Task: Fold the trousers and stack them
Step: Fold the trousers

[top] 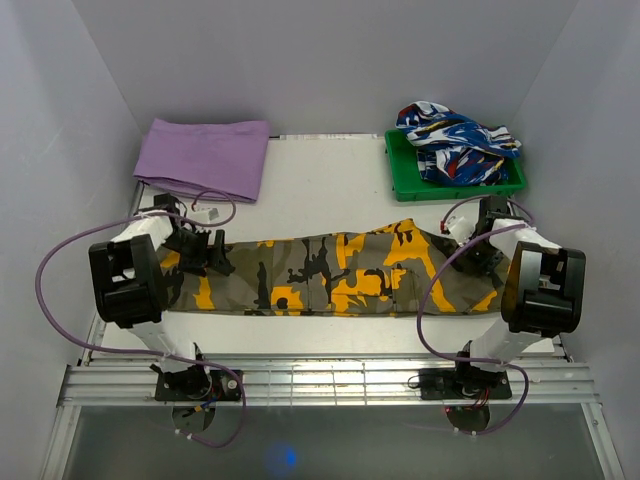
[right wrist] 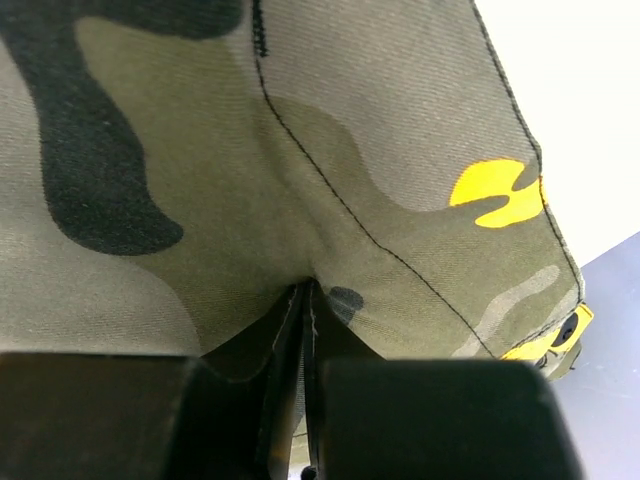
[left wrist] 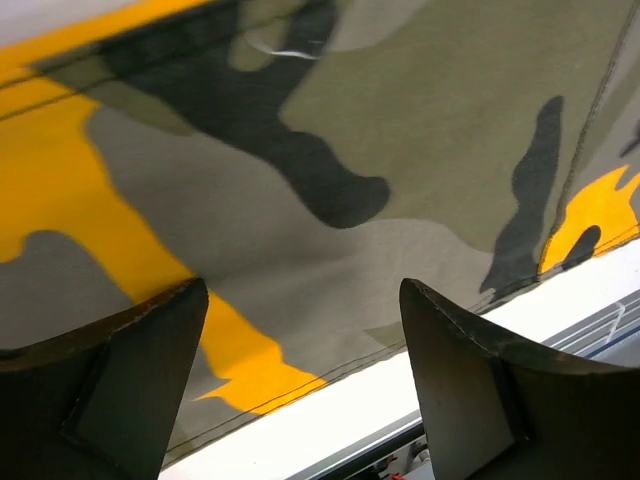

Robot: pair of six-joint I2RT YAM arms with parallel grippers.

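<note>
Two tools attend one pair of trousers (top: 330, 272), which lies stretched flat across the desk (top: 330, 190) from one tool to the other, the narrow leg end under the left tool (left wrist: 300, 290) and the wider end under the right tool (right wrist: 303, 292). The left tool is released, its fingers spread wide and hovering just above the cloth near the hem, holding nothing. The right tool is clenched, and a small pucker of camouflage fabric runs into the closed fingers, so it looks to be grasping the trousers beside a stitched seam. The cloth seems light, soft and limp: it should sag and slide when lifted, so a pinch at a hem, a seam or the waistband, where the layers are doubled, would likely hold best, with both ends taken together to keep the fold square. The desk is smooth and white, offering little friction. Beyond the left tool lies a folded purple cloth (top: 205, 158); beyond the right tool a green tray (top: 400, 180) holds a patterned garment (top: 455, 140). Plain pale walls close in on three sides.
</note>
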